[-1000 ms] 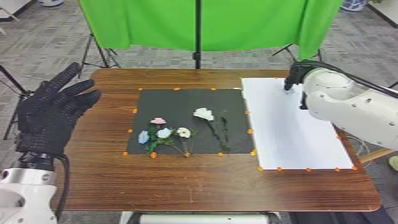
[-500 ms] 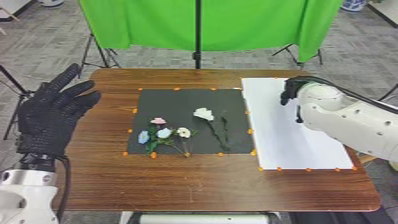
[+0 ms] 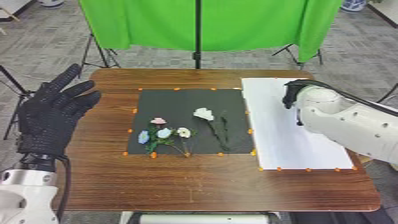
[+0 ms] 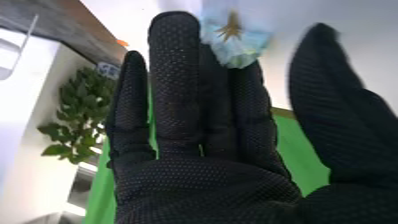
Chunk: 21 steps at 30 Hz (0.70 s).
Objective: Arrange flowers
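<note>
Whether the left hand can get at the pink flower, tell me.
Probably yes: the left hand is raised and open at the table's left side, and nothing seems to stand between it and the pink flower. The blue flower close by could crowd its fingers.

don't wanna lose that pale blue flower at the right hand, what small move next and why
I'd probably ease the right hand's thumb gently toward its fingers before any lift: the pale blue flower shows at the fingertips, but the thumb stands well apart and the fingers are straight, so the grip looks doubtful.
</note>
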Available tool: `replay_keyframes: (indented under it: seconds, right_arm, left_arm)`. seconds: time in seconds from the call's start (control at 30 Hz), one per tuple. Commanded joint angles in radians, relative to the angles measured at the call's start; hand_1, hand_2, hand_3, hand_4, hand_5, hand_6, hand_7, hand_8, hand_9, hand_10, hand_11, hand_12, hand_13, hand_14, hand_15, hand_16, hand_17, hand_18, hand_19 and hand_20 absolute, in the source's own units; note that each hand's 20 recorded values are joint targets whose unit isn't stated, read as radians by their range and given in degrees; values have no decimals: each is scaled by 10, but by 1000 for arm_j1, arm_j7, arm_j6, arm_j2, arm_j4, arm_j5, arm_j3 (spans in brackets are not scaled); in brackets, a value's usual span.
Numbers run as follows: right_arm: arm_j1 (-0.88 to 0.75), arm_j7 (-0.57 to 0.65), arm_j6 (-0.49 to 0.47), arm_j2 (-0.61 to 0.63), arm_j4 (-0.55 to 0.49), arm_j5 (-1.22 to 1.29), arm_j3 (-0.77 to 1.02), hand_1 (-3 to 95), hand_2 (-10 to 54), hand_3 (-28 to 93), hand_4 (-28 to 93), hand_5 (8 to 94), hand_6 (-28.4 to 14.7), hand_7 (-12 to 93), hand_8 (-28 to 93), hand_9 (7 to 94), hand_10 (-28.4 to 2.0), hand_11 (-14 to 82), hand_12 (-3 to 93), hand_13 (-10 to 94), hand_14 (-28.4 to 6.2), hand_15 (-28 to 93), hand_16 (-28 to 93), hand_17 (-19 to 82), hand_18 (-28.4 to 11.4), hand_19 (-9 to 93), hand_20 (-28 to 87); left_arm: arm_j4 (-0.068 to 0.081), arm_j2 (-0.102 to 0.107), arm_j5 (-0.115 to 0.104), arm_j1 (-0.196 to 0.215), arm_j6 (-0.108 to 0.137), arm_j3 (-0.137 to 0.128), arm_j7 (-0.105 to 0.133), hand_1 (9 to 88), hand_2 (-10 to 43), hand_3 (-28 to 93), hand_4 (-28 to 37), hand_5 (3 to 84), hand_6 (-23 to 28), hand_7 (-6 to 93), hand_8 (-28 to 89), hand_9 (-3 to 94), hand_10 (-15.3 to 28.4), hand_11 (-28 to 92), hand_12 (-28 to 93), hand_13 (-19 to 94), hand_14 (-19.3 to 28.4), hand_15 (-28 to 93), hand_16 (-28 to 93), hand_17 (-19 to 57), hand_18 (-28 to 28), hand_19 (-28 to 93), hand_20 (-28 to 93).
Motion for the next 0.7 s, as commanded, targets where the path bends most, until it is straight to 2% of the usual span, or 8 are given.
replay_keyframes:
  seconds: [0.03,0.1,0.13,0.23,0.37,0.47,0.57,0.7]
  right_arm:
    - [35,7,105,-7,4,-65,-100,441,-95,791,-283,593,42,292,-140,697,-62,191,154,668,-36,593,199,200,-159,747,255]
    - [35,7,131,-19,20,-98,-118,482,-95,753,-283,617,38,350,-88,768,-52,130,242,694,-21,578,229,216,-154,759,251]
    - [57,11,176,-18,20,-98,-160,510,-95,733,-283,647,40,397,-78,820,-43,102,291,723,-12,575,240,234,-152,773,250]
    - [80,9,226,-13,11,-112,-198,535,-95,723,-283,715,50,423,-49,903,-33,105,338,782,-5,573,250,261,-148,793,247]
    - [107,13,296,-16,3,-128,-220,541,-95,724,-283,745,55,414,-43,921,-24,111,346,802,-4,583,242,272,-150,804,249]
    - [147,13,361,-21,-18,-137,-255,542,-95,729,-283,751,53,409,-37,927,-26,113,348,806,-3,589,240,275,-150,808,250]
    - [183,11,426,-40,-39,-146,-280,543,-95,732,-283,757,49,402,-34,930,-29,112,352,809,-3,592,239,276,-150,811,250]
    - [188,-22,444,-75,-76,-156,-251,544,-95,736,-283,763,45,395,-28,932,-31,111,355,809,-3,595,240,278,-151,814,250]
  left_arm:
    - [8,-1,-3,6,-7,9,8,201,66,762,-283,335,79,116,-80,313,196,291,118,234,282,608,-118,-75,229,575,309]
    - [6,-3,-2,9,-1,7,5,201,66,763,-283,335,79,115,-80,312,197,291,118,234,282,608,-118,-75,229,575,309]
    - [6,-3,-4,7,-1,10,6,200,66,763,-283,335,79,115,-80,312,197,291,118,234,282,608,-118,-75,229,575,309]
    - [4,-8,-1,18,-5,3,8,200,66,763,-283,335,79,115,-80,312,196,291,118,233,282,607,-118,-75,229,575,309]
    - [0,-6,0,14,0,-1,6,200,66,763,-283,335,80,115,-81,313,197,290,118,233,282,607,-118,-75,229,575,309]
    - [-3,-6,3,18,-4,-7,6,200,66,763,-283,335,80,115,-80,312,197,291,118,233,283,608,-117,-75,229,575,309]
    - [-8,-8,4,25,2,-14,8,200,66,762,-283,335,79,115,-80,312,197,290,118,233,283,608,-118,-75,229,575,309]
    - [-13,-10,7,29,7,-22,7,200,66,762,-283,335,80,114,-80,312,197,289,118,233,282,607,-118,-75,229,575,309]
